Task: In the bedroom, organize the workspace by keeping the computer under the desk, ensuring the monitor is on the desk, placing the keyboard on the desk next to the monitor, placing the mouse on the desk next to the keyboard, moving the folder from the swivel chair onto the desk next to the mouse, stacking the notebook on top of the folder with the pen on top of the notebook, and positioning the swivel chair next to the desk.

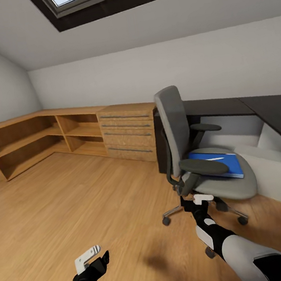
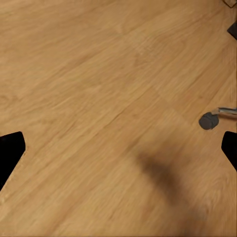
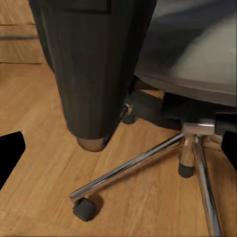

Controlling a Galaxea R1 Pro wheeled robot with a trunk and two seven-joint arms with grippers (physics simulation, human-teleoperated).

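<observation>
- The right arm reaches forward and up from the lower right of the head view, its black-and-white forearm ending in the right gripper (image 1: 192, 197) just below the near black armrest of the grey swivel chair with a chrome five-star base (image 1: 174, 122).
- In the right wrist view, the chair's dark armrest post (image 3: 94, 64) looms between the two black fingertips at the frame's edges; the fingers stand wide apart and clasp nothing.
- The left arm is held low at the lower left of the head view, with the left gripper (image 1: 93, 259) pointing forward above the bare wooden plank floor (image 1: 78, 204).
- In the left wrist view its fingers (image 2: 10, 153) are spread apart, nothing between them, with a chair castor (image 2: 208, 120) off to one side.
- On the chair's seat lies the bright blue rectangular folder (image 1: 222, 162), with a small slim white pen (image 1: 215, 159) on its cover.
- The chair stands in front of the large black-topped desk (image 1: 225, 105).
- A boxy light grey-white computer tower (image 1: 271, 170) lies on the floor under the desk.
- A light wooden dresser with bar handles (image 1: 128, 133) and open, bare shelves (image 1: 28, 141) line the wall to the left.
</observation>
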